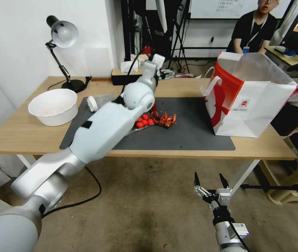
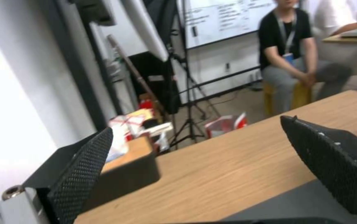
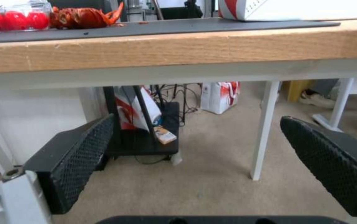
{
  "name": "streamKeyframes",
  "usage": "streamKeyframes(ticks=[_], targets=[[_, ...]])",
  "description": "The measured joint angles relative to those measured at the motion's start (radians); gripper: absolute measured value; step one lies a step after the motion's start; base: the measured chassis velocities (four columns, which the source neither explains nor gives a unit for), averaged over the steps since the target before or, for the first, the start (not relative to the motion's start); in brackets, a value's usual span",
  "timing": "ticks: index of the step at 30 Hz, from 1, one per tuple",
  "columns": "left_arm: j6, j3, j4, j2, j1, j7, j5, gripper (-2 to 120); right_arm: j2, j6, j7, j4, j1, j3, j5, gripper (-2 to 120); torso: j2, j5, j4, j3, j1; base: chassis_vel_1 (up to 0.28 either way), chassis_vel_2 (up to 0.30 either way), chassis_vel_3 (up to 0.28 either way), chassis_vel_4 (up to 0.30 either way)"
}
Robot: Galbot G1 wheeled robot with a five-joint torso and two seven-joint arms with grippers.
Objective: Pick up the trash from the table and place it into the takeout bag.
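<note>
The takeout bag [image 1: 247, 105], white with red sides, stands open on the right end of the table [image 1: 22, 136]. A clear plastic cup [image 1: 99, 101] lies on its side at the dark mat's back left corner. My left arm stretches across the mat, and its gripper [image 1: 168, 73] is open over the table's back edge with nothing between its fingers [image 2: 83, 174]. My right gripper [image 1: 209, 180] hangs open below the table's front edge [image 3: 187, 49], with nothing held. The left arm hides part of the mat.
A large white bowl [image 1: 54, 105] sits at the left. A clear box of cherry tomatoes [image 1: 143, 121] and red shell scraps [image 1: 166, 119] lie mid-mat. A desk lamp [image 1: 63, 35] and a dark box [image 1: 122, 77] stand at the back.
</note>
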Motion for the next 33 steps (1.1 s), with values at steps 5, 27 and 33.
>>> streamKeyframes(ticks=[5, 27, 33], targets=[[-0.006, -0.039, -0.040, 0.022, 0.074, -0.072, 0.046, 100, 0.001, 0.001, -0.001, -0.009, 0.000, -0.004, 0.000, 100, 0.000, 0.0000, 0.0002, 0.000, 0.000, 0.000, 0.000, 0.000, 0.000], [-0.076, -0.294, -0.282, 0.209, 0.496, -0.095, 0.124, 100, 0.025, -0.012, 0.000, -0.014, 0.013, -0.033, -0.025, 100, 0.000, -0.0004, 0.0003, 0.000, 0.000, 0.000, 0.000, 0.000, 0.000], [-0.108, -0.397, -0.367, 0.231, 0.647, -0.091, 0.149, 100, 0.031, -0.015, 0.000, -0.015, 0.015, -0.039, -0.036, 100, 0.000, 0.0001, 0.0000, 0.000, 0.000, 0.000, 0.000, 0.000, 0.000]])
